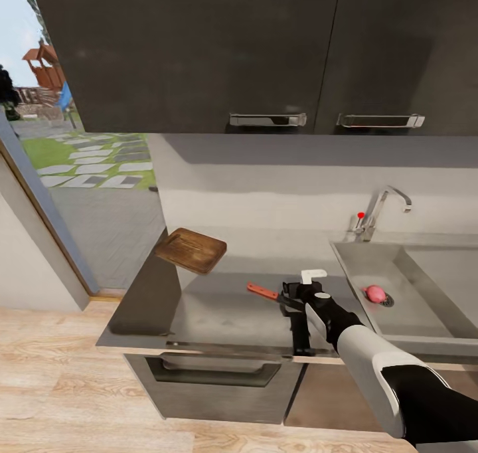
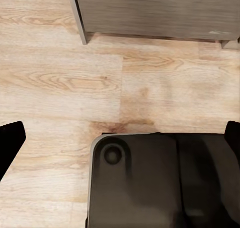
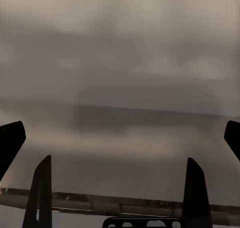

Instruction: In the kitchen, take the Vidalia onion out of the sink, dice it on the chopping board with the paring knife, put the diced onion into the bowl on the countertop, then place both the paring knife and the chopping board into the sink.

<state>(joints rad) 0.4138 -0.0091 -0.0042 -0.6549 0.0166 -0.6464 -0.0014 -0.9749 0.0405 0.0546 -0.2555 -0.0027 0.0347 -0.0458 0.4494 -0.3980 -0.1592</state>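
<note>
In the head view the long smooth grey glossy countertop (image 1: 212, 310) runs over dark grey cabinet fronts; the dark brown wooden rectangular chopping board (image 1: 192, 250) sits at its far left corner, about ten o'clock from the gripper, tilted with one edge raised off the surface; the slim paring knife with the orange-red handle (image 1: 263, 291) lies flat near the middle, just at nine o'clock of the right gripper (image 1: 300, 320), close to it, though contact cannot be told; no bowl can be made out.

The rectangular grey steel sink (image 1: 411, 293) lies at three o'clock, its chrome tap with a red knob (image 1: 380, 210) at the back rim; the small pinkish-red round Vidalia onion (image 1: 376, 293) rests on the basin floor beside the drain.

The right arm reaches in from the lower right; in the right wrist view its two dark fingers (image 3: 41, 193) stand wide apart with nothing between them, facing blurred grey surface.

The left wrist view looks down on light wooden floor (image 2: 65, 82) and the robot's dark base (image 2: 155, 183); whether that gripper is spread or closed cannot be told.
</note>
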